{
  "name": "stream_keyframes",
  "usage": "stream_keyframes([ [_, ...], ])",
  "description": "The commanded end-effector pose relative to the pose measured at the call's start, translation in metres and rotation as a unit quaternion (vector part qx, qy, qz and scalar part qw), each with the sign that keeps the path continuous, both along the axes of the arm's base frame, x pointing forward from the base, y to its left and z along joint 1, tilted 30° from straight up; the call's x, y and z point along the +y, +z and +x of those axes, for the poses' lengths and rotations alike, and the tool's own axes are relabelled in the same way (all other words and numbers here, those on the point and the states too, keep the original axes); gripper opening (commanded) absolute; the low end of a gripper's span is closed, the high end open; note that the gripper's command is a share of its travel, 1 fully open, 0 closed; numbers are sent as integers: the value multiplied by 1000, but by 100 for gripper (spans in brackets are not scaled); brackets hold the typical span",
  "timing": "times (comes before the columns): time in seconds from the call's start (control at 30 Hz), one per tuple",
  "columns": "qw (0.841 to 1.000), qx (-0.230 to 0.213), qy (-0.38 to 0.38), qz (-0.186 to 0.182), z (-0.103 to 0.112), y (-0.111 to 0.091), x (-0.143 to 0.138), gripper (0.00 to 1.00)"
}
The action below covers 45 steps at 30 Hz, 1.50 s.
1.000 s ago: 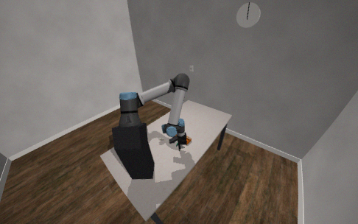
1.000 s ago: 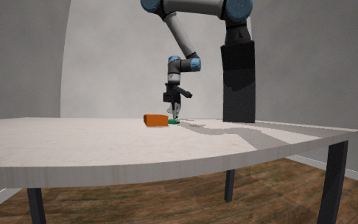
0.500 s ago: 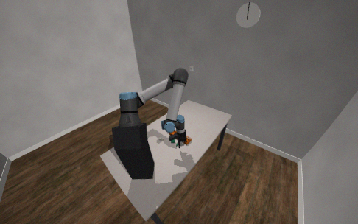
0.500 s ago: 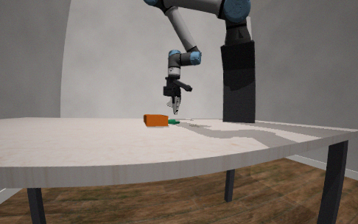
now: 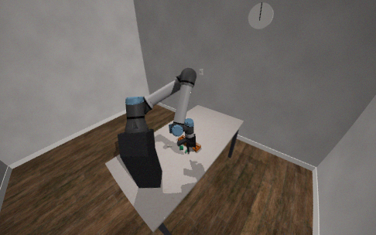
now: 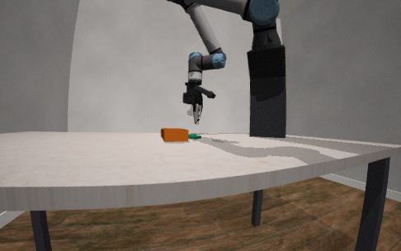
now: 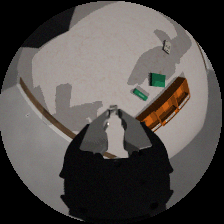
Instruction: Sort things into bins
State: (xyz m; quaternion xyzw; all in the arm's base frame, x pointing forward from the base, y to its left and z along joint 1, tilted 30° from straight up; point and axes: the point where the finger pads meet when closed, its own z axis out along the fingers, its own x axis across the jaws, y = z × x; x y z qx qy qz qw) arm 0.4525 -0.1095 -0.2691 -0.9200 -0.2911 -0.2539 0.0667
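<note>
Up in the air hangs my end effector (image 6: 196, 116), well above the surface (image 6: 124, 165), with its tips pointing down. My fingers are pinched almost all the way together, and a tiny pale thing (image 7: 113, 107) sits between the tips. It is too small for me to tell what it is. Below my end effector and a little off to one side is the orange bin (image 6: 174, 134). From my wrist view I can see it is long, has a few open boxes in a row, and stands upright (image 7: 165, 107). I cannot read any label on it. Just beside the bin lies a small green stick (image 7: 140, 94), flat on the surface. A green square piece (image 7: 157, 79) lies near the stick, a bit farther from me. Farther off again is a small grey piece (image 7: 168, 46), lying in a dark shadow. Behind my end effector stands my tall dark base (image 6: 267, 95), on the far part of the surface.
</note>
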Motion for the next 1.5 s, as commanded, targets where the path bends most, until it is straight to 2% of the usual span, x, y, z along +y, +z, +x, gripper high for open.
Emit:
stream_keyframes([
  [0.0,1000,0,0,0,0,1,-1,0],
  [0.13,1000,0,0,0,0,0,0,0],
  [0.27,996,24,-79,39,19,12,9,0],
  [0.33,996,24,-79,39,19,12,9,0],
  [0.5,985,46,-151,77,41,28,21,0],
  [0.83,953,77,-259,136,87,58,46,0],
  [0.9,953,77,-259,136,87,58,46,0],
  [0.93,941,87,-289,150,92,61,48,0],
  [1.1,921,105,-337,167,115,76,60,0],
  [1.23,921,105,-337,167,133,89,70,0],
  [1.47,921,105,-337,167,139,92,72,0],
])
